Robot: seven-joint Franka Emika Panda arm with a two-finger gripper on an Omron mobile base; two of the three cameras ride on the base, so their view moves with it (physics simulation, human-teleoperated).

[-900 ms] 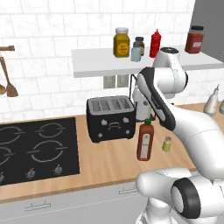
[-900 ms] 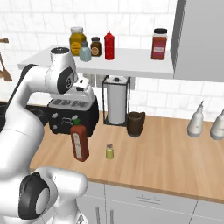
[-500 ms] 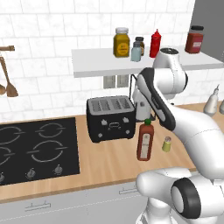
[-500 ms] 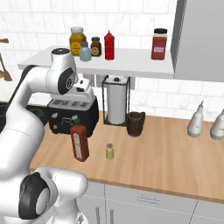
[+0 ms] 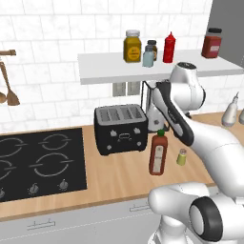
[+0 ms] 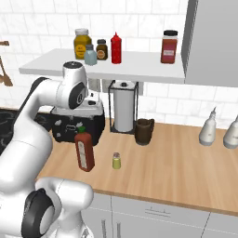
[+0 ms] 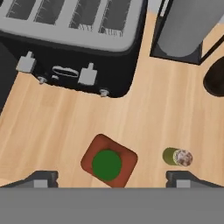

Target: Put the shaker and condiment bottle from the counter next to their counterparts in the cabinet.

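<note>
Right, here's the kitchen as it stands.
Gripper: hanging above the condiment bottle in the hand view (image 7: 111, 177), looking straight down, its two dark tips spread wide apart with nothing between them.
Condiment bottle: upright on the counter (image 5: 158, 153), just in front of the toaster's right corner; from above, its green cap sits dead centre in the dark-red body (image 7: 107, 164).
Shaker: and there's the little yellow-green one, grey cap on, just to the bottle's right, near it but not touching (image 5: 181, 157), (image 6: 116, 161), (image 7: 177, 156).
Counter: light-brown planks (image 5: 114, 174), carrying both task items.
Toaster: black with a silver slotted top (image 5: 120, 128), behind the bottle, with a paper towel holder (image 6: 123, 108) to its right.
Cabinet: the white open shelf (image 5: 105, 71) up on the tiled wall, above the toaster.
Counterparts: the pale blue shaker (image 5: 148, 58) and the bright-red squeeze bottle (image 5: 168, 47) stand close together on the shelf, a small dark jar between and behind them.
Shelf neighbours: a big mustard-yellow jar (image 5: 132, 46) to their left, a squat red jar (image 5: 211, 43) well apart to the right.
</note>
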